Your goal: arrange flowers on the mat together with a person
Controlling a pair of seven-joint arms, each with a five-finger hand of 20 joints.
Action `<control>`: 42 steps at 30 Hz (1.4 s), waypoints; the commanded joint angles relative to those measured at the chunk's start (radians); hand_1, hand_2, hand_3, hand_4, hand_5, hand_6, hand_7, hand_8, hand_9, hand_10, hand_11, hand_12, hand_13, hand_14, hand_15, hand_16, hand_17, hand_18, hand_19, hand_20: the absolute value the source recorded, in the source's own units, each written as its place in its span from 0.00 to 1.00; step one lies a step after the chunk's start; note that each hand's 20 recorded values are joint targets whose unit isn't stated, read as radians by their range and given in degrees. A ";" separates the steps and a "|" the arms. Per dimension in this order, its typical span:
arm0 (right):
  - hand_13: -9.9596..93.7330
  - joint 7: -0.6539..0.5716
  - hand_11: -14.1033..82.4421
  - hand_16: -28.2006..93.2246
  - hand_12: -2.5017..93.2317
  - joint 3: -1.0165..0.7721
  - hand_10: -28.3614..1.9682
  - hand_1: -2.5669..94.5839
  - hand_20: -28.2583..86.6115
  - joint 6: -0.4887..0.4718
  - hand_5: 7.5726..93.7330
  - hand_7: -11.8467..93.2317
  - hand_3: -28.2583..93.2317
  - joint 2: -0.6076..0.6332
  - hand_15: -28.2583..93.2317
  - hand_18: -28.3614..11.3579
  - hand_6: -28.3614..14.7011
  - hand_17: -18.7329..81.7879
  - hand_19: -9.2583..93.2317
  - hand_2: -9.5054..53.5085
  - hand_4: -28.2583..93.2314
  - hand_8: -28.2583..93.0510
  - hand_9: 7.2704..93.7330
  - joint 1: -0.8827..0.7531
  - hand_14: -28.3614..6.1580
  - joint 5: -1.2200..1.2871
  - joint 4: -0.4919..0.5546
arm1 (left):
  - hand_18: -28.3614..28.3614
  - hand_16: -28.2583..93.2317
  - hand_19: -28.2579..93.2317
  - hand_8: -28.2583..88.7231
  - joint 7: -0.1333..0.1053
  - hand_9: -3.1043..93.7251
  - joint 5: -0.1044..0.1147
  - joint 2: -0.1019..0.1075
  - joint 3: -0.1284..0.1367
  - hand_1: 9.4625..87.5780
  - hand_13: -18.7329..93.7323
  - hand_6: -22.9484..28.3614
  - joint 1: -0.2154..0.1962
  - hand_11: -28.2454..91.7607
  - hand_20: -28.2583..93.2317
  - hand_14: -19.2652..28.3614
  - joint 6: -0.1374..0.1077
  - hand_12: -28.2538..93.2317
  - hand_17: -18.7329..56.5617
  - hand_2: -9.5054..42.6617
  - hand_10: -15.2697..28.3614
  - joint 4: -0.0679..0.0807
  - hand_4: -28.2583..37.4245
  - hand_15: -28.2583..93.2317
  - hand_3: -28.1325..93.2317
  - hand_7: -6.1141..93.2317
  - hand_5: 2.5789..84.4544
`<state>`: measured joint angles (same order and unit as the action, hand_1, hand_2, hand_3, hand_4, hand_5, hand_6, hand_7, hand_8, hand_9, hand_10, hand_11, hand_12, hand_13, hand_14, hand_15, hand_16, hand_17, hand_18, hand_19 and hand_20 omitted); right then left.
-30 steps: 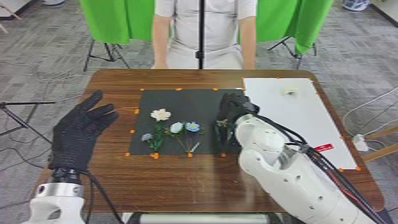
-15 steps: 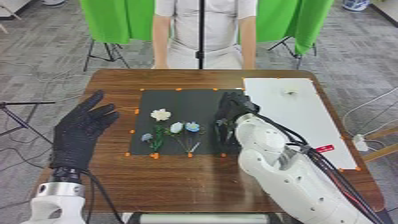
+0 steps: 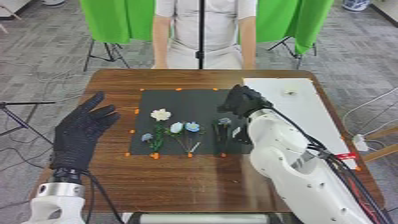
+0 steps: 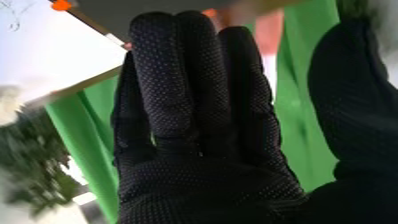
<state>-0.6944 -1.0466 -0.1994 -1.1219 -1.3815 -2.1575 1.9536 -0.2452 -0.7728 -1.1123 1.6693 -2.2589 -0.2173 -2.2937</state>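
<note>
Fingers straight, thumb wide on my empty right hand (image 3: 242, 101), near where dark mat (image 3: 191, 102) meets white sheet (image 3: 293, 120). My left hand (image 3: 78, 131): open, table's left side. White flower (image 3: 161, 114), blue flower (image 3: 193, 127) on mat; blue-grey flower (image 3: 224, 121) nearer my right hand.
</note>
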 commanded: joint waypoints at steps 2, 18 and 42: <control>0.67 0.095 0.43 0.32 0.19 -0.350 0.41 0.36 0.37 0.170 0.64 0.28 0.79 0.031 0.70 0.24 0.60 0.32 0.71 0.08 0.03 0.11 0.68 -0.330 0.40 0.470 0.255 | 0.97 0.18 0.72 0.19 0.028 0.47 -0.017 -0.007 0.023 0.20 0.44 0.66 -0.018 0.46 0.38 0.98 0.030 0.34 0.21 0.34 0.84 0.002 0.09 0.68 0.85 0.13 0.49; 0.50 0.384 0.32 0.31 0.17 -0.583 0.33 0.24 0.39 0.268 0.43 0.23 0.81 -0.154 0.59 0.20 0.63 0.26 0.57 0.25 0.02 0.13 0.50 -0.716 0.27 1.288 0.299 | 0.97 0.18 0.72 0.18 -0.040 0.47 -0.024 -0.015 0.065 0.19 0.44 0.63 -0.109 0.45 0.38 0.98 0.017 0.33 0.20 0.33 0.83 -0.005 0.09 0.68 0.85 0.12 0.48; 0.49 0.513 0.33 0.33 0.17 -0.619 0.37 0.19 0.42 0.235 0.48 0.26 0.83 -0.187 0.56 0.22 0.64 0.24 0.52 0.32 0.01 0.12 0.52 -0.773 0.28 1.231 0.310 | 1.00 0.18 0.71 0.18 0.054 0.46 -0.058 -0.043 0.020 0.19 0.44 0.62 -0.057 0.44 0.37 0.98 0.031 0.33 0.22 0.33 0.82 0.018 0.09 0.68 0.85 0.12 0.48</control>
<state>-0.1650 -1.6511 0.0651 -1.2925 -2.1463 -0.8945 2.2577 -0.2224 -0.8387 -1.1378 1.7057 -2.3302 -0.1930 -2.2869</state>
